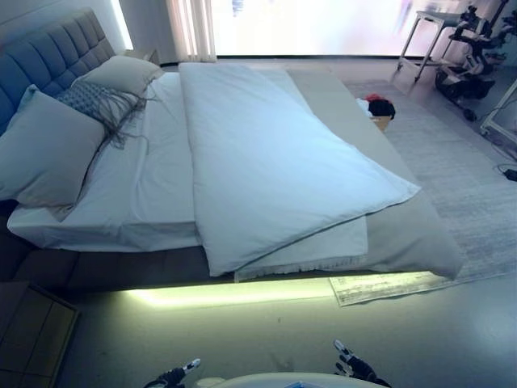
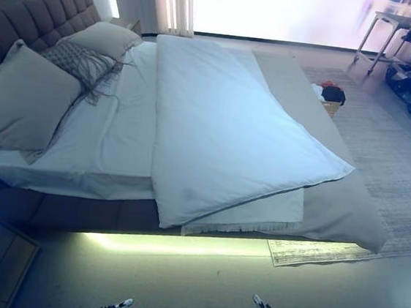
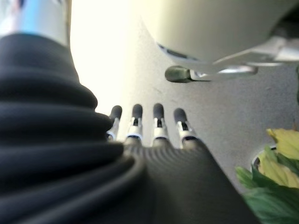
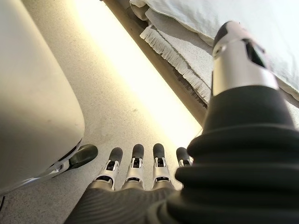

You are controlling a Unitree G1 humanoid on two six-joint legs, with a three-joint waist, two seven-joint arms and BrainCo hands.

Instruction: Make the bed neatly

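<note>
A bed [image 1: 161, 267] with a tufted headboard [image 1: 56, 48] stands in front of me. A white duvet [image 1: 266, 162] lies skewed across it, its near corner hanging over the bed's near edge. Under it a fringed blanket [image 1: 315, 255] and a grey cover [image 1: 404, 234] show. Pillows [image 1: 48, 149] and a fringed grey cushion [image 1: 101, 101] lie at the head. My left hand [image 1: 174, 376] and right hand [image 1: 351, 364] hang low above the floor, apart from the bed, fingers straight and empty. The right wrist view shows the blanket's fringe [image 4: 173, 58].
A wooden nightstand [image 1: 28, 335] stands at lower left. A basket with clothes [image 1: 378, 109] sits on a rug [image 1: 460, 178] beyond the bed. A table [image 1: 428, 36] and equipment stand at the far right. A green plant [image 3: 273, 172] shows by my left hand.
</note>
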